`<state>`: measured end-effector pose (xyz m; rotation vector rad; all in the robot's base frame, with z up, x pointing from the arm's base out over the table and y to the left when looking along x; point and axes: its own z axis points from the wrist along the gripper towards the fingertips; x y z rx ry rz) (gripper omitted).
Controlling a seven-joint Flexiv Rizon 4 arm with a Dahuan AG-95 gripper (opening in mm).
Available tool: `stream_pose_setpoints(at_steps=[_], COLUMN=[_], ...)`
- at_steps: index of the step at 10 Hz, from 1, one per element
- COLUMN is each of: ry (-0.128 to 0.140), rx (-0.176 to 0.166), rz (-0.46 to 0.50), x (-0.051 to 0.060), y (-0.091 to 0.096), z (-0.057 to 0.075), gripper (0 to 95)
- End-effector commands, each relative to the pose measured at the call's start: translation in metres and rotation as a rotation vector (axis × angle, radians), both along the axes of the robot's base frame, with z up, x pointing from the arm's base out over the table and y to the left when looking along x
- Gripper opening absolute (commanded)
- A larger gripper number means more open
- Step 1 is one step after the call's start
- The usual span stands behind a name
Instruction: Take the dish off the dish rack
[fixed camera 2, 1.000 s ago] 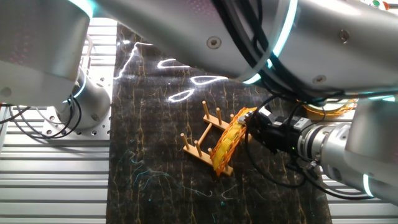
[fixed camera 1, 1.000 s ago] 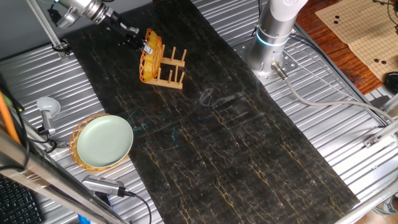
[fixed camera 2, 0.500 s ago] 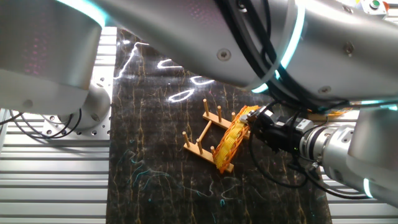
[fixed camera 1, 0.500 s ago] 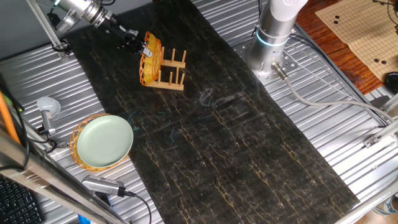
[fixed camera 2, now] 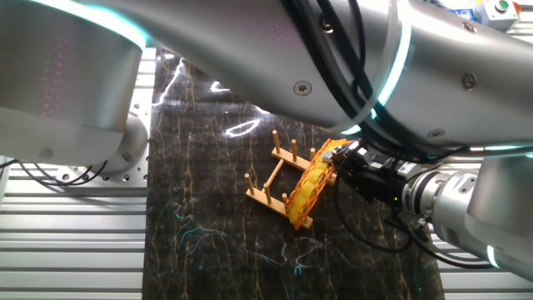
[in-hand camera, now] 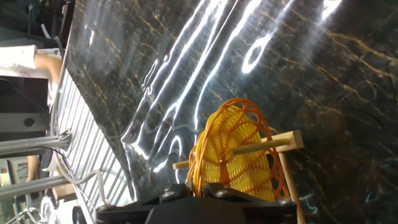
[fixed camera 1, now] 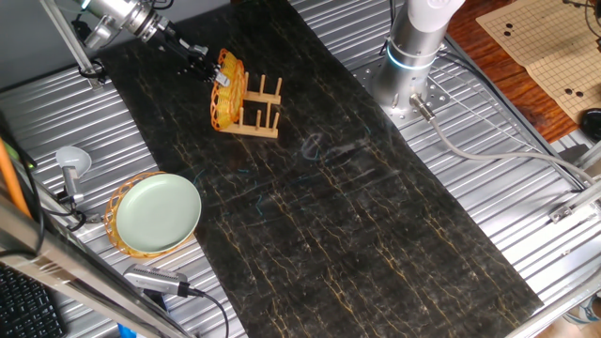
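Beside the rack [fixed camera 1: 259, 111] — green plate [fixed camera 1: 157, 213], well apart.

A dark marble-patterned mat [fixed camera 1: 347, 197] is lying along a ribbed metal table [fixed camera 1: 488, 178], catching bright glare. A pale green plate [fixed camera 1: 158, 212] is sitting near its edge, and a wooden Go board [fixed camera 1: 545, 42] is lying beyond.

Orange-yellow woven dish [fixed camera 1: 226, 89] upright on edge in end slot of wooden dish rack [fixed camera 1: 261, 108].
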<state>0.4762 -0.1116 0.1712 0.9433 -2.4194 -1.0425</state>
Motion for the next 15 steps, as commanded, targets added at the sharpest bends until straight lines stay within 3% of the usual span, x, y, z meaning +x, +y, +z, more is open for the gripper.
stream_pose_setpoints(at_steps=[1, 4, 9, 11, 15], ry=[0.006, -0.008, 0.0, 0.012, 0.034], rx=[0.006, 0.009, 0.014, 0.051, 0.055], rz=[-0.004, -0.001, -0.005, -0.014, -0.023], x=[0.001, 0.001, -0.001, -0.001, -0.002], y=[0.0, 0.0, 0.002, 0.002, 0.003], z=[0.001, 0.001, 0.012, 0.014, 0.021], gripper=[0.0, 0.0, 0.0, 0.0, 0.0])
